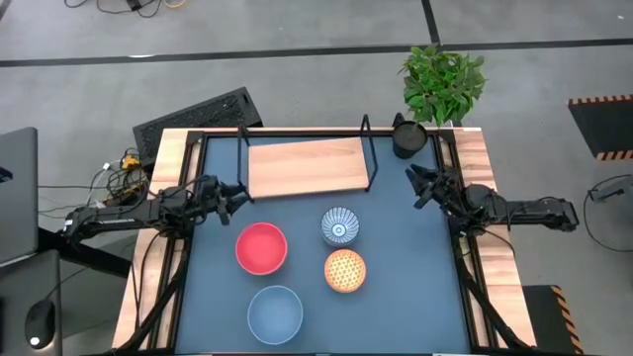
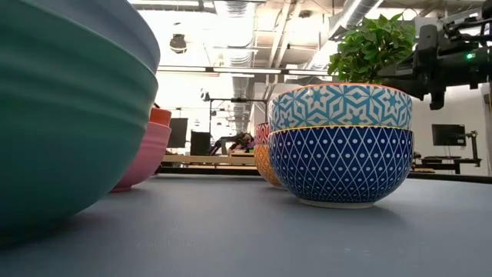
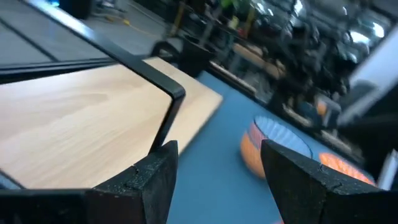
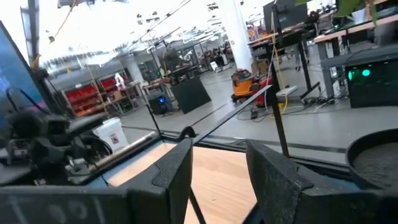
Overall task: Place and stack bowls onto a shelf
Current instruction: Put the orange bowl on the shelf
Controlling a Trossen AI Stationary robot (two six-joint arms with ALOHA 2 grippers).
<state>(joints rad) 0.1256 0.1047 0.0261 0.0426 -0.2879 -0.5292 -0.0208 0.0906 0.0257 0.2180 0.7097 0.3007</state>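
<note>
The shelf (image 1: 307, 166), a light wooden board in a thin black wire frame, stands at the table's far middle. Four stacks of bowls rest on the blue tabletop in front of it, their top bowls pink-red (image 1: 261, 247), white with blue pattern (image 1: 340, 226), orange dotted (image 1: 345, 270) and pale blue (image 1: 275, 312) nearest the front edge. My left gripper (image 1: 237, 195) hovers open by the shelf's left end, its fingers (image 3: 155, 180) apart with nothing between. My right gripper (image 1: 415, 183) hovers open off the shelf's right end, facing the board (image 4: 217, 171).
A black cup (image 1: 408, 136) stands at the far right corner beside the shelf, and a potted plant (image 1: 444, 84) stands behind it. Wooden rails edge the table on both sides. In the low view a teal bowl under the pale blue one (image 2: 69, 100) fills the left foreground.
</note>
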